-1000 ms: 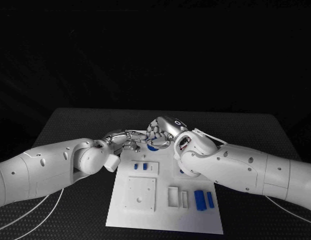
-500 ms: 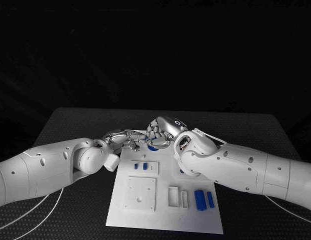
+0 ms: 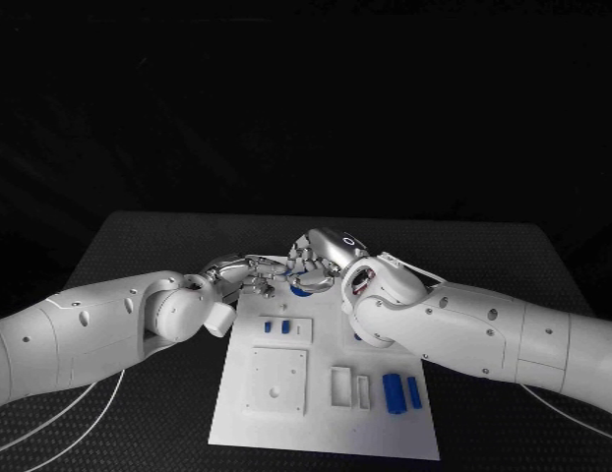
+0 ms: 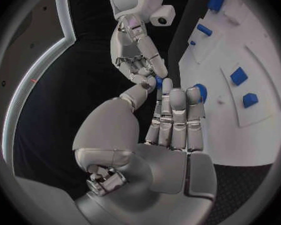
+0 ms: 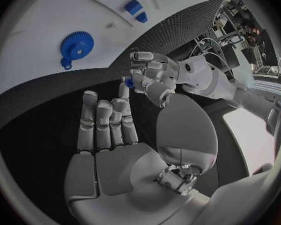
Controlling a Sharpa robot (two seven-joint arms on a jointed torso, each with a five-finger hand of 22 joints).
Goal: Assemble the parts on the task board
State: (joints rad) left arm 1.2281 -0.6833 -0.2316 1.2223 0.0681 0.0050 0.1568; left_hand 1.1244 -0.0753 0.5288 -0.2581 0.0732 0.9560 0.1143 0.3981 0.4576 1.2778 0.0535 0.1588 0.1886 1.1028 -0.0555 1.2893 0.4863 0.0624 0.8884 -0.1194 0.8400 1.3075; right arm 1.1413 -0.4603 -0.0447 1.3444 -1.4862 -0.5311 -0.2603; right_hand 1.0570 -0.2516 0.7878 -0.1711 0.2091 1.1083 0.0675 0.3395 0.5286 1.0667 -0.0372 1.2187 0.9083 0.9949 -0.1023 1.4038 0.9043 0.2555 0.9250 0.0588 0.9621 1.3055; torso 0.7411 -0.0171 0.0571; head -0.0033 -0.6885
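While both hands meet over the far edge of the white rectangular task board (image 3: pixel 328 393) on the black bench (image 3: pixel 151 246), the silver right hand (image 3: pixel 318 258) holds one small blue plastic part (image 4: pixel 159 81) at the part-open fingers of the silver left hand. Round blue toothed gear (image 5: pixel 76 44) lies on the board's far end. Two blue bars (image 3: pixel 401 392) lie near its right edge.
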